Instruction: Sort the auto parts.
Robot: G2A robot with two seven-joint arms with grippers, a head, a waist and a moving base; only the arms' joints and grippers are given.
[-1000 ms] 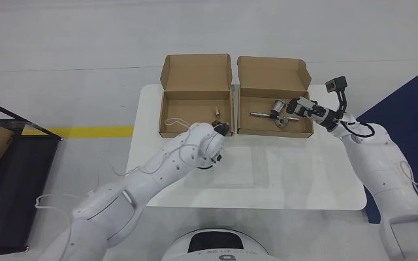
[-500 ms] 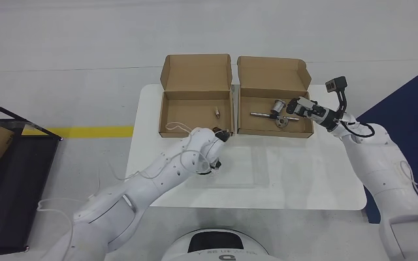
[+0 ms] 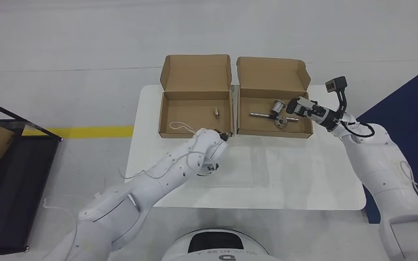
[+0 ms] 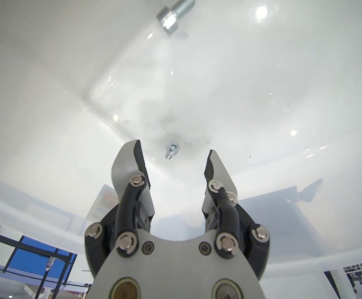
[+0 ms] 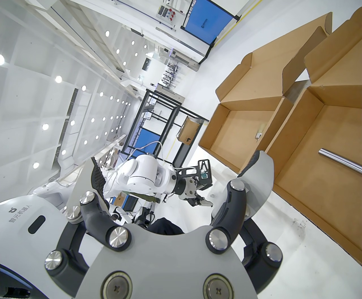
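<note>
A small silver bolt (image 4: 171,149) lies on the white table (image 4: 254,85), straight below the gap of my open left gripper (image 4: 174,155). A larger bolt (image 4: 173,14) lies farther off on the table. In the top view my left gripper (image 3: 224,136) hangs just in front of the left cardboard box (image 3: 171,109), which holds one small part (image 3: 216,111). My right gripper (image 3: 301,104) stands open and empty above the right box (image 3: 307,124). That box holds a metal rod (image 3: 264,115), a flange (image 3: 281,122) and a short cylinder (image 3: 279,104).
Both boxes stand side by side at the back of the table (image 3: 313,176), lids folded up. The right wrist view shows the left box (image 5: 243,133), the rod (image 5: 339,161) and the other arm's gripper (image 5: 199,201). A dark rack (image 3: 19,176) stands left of the table.
My left gripper has drawn back a little from the left box's front wall toward the near side of the table. The right arm has stayed put.
</note>
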